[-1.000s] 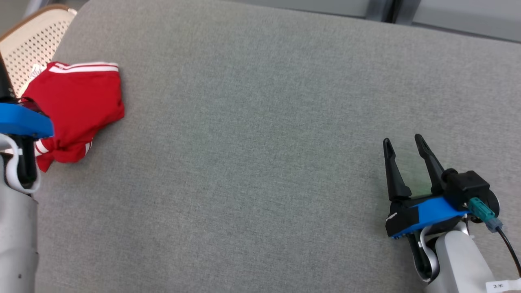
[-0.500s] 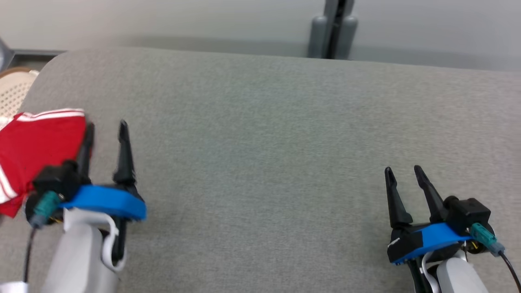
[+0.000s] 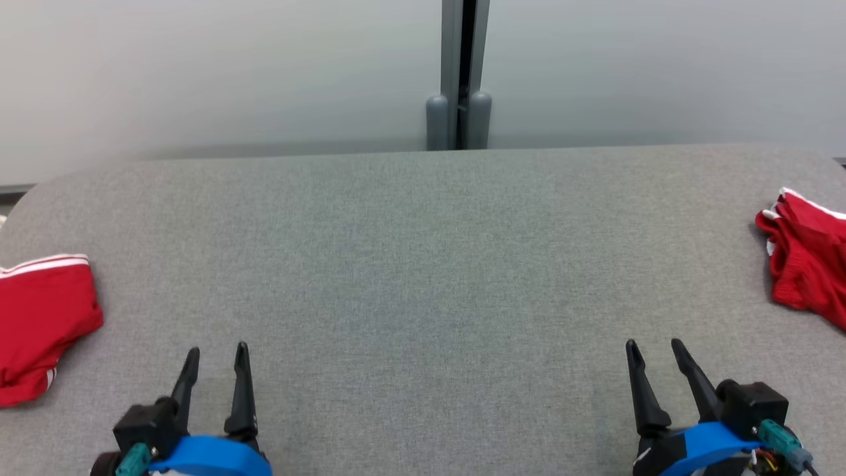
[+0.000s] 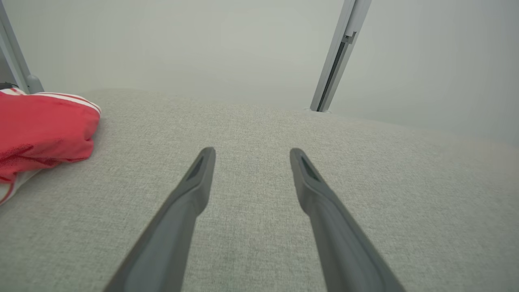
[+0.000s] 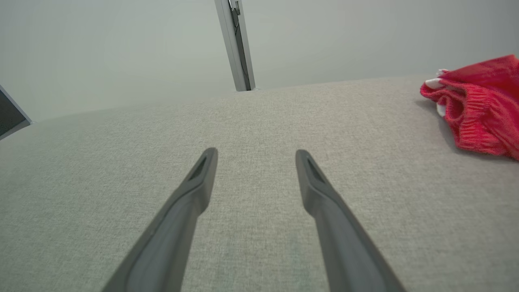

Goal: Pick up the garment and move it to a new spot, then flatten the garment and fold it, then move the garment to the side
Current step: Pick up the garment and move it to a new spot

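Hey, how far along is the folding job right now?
Done: one folded red garment lies set aside at the left edge of the table. In hand: nothing; the left end effector and right end effector hover open and empty. Left: the crumpled red garment at the right edge is not yet folded.

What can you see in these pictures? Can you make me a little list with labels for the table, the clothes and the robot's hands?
surface: grey cloth-covered table
left side: red garment with white stripes, lying fairly flat at the table's left edge
right side: bunched red garment, at the table's right edge
left gripper: open, nothing between its fingers
right gripper: open, nothing between its fingers
middle of table: bare grey cloth
behind the table: pale wall with a grey post
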